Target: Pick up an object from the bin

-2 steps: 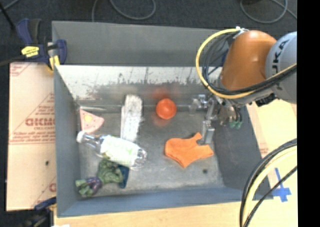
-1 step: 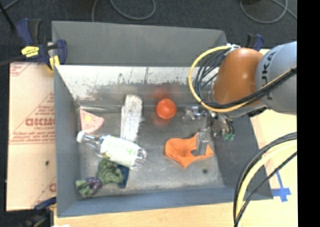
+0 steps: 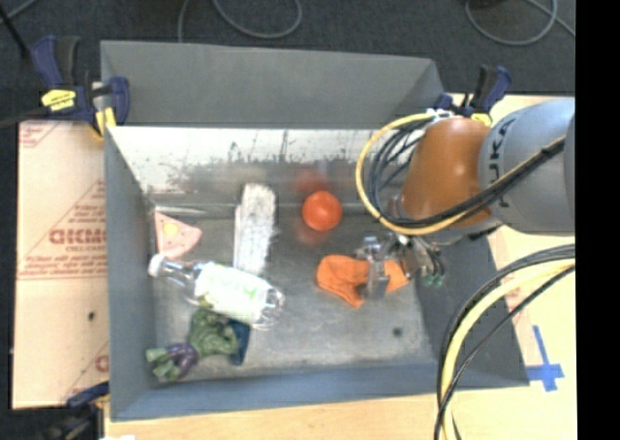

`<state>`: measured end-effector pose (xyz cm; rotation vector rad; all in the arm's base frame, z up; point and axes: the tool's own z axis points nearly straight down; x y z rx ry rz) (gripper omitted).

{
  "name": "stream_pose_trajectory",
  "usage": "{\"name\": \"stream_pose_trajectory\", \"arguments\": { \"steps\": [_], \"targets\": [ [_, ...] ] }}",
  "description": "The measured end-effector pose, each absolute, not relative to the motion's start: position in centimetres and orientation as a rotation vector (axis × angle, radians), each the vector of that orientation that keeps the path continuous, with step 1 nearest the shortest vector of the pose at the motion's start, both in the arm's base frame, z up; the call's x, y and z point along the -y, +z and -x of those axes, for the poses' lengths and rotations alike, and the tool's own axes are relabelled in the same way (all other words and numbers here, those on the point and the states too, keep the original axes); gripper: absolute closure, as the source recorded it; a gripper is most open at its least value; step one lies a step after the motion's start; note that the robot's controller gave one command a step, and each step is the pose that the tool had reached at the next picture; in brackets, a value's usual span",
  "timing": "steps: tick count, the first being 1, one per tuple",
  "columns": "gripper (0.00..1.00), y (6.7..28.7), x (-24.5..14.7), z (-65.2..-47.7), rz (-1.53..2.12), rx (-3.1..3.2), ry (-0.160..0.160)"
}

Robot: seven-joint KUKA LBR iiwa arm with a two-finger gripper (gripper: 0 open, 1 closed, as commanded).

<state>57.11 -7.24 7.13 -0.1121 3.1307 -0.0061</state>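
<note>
We see the hand (image 3: 380, 271) low in the grey metal bin (image 3: 271, 89), at the right side of its floor, set against the right end of a crumpled orange soft thing that looks like cloth or thin rubber (image 3: 337, 278). The orange mass appears to run under and past the hand, but the wrist and its cables cover the spot, so we cannot tell whether the hand is open or closed, nor whether it has any real hold. The crumpled orange thing lies flat on the bin floor, so we judge that nothing is picked up yet: the approach looks done, while a secure grip and the lift out of the bin are left. Just beyond it, toward the back wall, sits a small round orange ball (image 3: 322, 210), near but apart from the hand. The rest lies well apart on the left: a white oblong block (image 3: 254, 225) standing lengthwise, a clear plastic bottle with a white and green label (image 3: 228, 291) on its side, a pink and yellow triangular packet (image 3: 174, 232), and a green and purple soft toy (image 3: 208, 341) in the near left corner. None of these crowds the orange thing, so we expect the lift to be clear of them.
</note>
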Motion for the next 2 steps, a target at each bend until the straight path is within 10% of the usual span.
{"name": "stream_pose_trajectory", "arguments": {
  "steps": [1,2],
  "targets": [
    [1.0,7.1,7.2,-57.1,0.113,-3.131,-0.006],
    [1.0,22.3,6.8,-56.8,0.184,-3.12,-0.01]
  ]
}}
